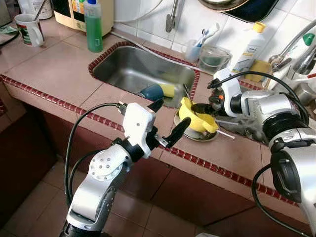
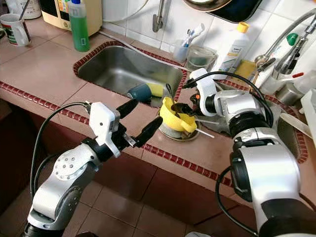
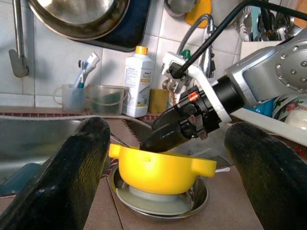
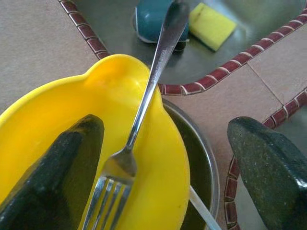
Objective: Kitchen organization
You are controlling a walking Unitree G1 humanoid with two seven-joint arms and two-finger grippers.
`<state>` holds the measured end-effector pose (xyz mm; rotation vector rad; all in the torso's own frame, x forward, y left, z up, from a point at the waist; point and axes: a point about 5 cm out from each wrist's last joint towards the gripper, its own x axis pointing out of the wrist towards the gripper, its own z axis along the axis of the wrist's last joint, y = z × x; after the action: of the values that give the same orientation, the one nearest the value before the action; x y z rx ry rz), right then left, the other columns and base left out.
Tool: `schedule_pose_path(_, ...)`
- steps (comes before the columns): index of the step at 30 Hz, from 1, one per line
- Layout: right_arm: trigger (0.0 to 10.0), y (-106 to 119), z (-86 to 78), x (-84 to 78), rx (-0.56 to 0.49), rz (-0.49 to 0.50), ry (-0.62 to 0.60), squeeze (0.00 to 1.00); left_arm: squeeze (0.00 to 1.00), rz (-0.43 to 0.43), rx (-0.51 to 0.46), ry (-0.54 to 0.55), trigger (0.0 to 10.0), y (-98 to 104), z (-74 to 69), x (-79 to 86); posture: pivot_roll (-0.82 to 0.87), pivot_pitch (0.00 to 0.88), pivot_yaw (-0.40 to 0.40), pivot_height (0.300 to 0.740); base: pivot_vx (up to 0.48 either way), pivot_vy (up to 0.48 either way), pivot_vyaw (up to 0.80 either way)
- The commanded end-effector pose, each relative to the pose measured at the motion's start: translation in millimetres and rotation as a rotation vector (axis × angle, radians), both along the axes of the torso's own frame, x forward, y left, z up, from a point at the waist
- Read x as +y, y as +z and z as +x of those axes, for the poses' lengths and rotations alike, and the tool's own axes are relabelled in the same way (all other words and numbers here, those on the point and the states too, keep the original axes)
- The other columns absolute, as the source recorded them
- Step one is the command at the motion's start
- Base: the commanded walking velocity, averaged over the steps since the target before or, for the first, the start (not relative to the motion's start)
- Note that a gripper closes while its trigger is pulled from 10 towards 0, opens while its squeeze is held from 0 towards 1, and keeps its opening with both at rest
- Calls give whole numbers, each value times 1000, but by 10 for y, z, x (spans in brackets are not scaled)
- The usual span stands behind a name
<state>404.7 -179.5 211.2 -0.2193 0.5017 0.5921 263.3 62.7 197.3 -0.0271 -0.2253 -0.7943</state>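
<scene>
Left claw [image 1: 167,120]: fingers spread wide, holding nothing, hovering over the tabletop edge just short of the yellow bowl.
Right claw [image 4: 163,158]: fingers wide apart, one inside the yellow bowl, the other outside its rim; grips nothing.
Yellow bowl [image 1: 193,118]: plastic, two small handles, tilted, sitting on a white plate in a shallow steel dish [image 1: 197,136], on the tabletop just beside the sink's corner.
Fork [image 4: 144,103]: steel, tines down inside the bowl, handle leaning out over the rim toward the sink.
Sink [image 1: 133,66]: steel basin with a blue cup [image 1: 153,91] lying on its side and a yellow sponge [image 1: 167,90] touching it.
Tabletop [image 1: 54,71]: pink tile, dark red trim.
Left of sink: green soap bottle [image 1: 93,27], mug [image 1: 27,29] with spoon. Behind sink: toothbrush cup [image 1: 191,49], clear tub [image 1: 213,58], white bottle [image 1: 249,47] with yellow cap.
</scene>
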Motion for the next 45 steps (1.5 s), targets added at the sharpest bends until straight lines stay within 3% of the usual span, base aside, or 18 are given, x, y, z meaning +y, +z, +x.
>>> schedule_pose_path(1,10000,79,29,-28,-45,-15,-24,0,0,-16,-7,-21,10000,45,-58,-57,78,87,-210,740,0,0,0)
schedule_pose_path(14,10000,166,73,-4,-139,59,-70,0,0,-20,-1,36,10000,63,-29,30,97,102,-202,740,0,0,0)
schedule_pose_path(20,10000,278,72,-107,-222,180,-125,0,0,-53,10,136,10000,105,118,188,96,76,-175,740,0,0,0)
schedule_pose_path(26,10000,247,-16,-165,-325,260,-161,0,0,-109,32,220,10000,172,315,377,80,47,-135,740,0,0,0)
schedule_pose_path(30,10000,254,-187,-168,-534,331,-234,0,0,-115,34,276,10000,197,444,501,75,26,-112,740,0,0,0)
schedule_pose_path(31,10000,230,-296,-141,-618,341,-252,0,0,-100,21,298,10000,196,481,553,69,21,-103,740,0,0,0)
schedule_pose_path(36,10000,155,-508,-100,-753,382,-324,0,0,-86,9,341,10000,185,541,651,52,13,-80,740,0,0,0)
schedule_pose_path(45,10000,106,-980,-19,-968,347,-426,0,0,-87,-8,382,10000,154,627,702,24,0,-42,740,0,0,0)
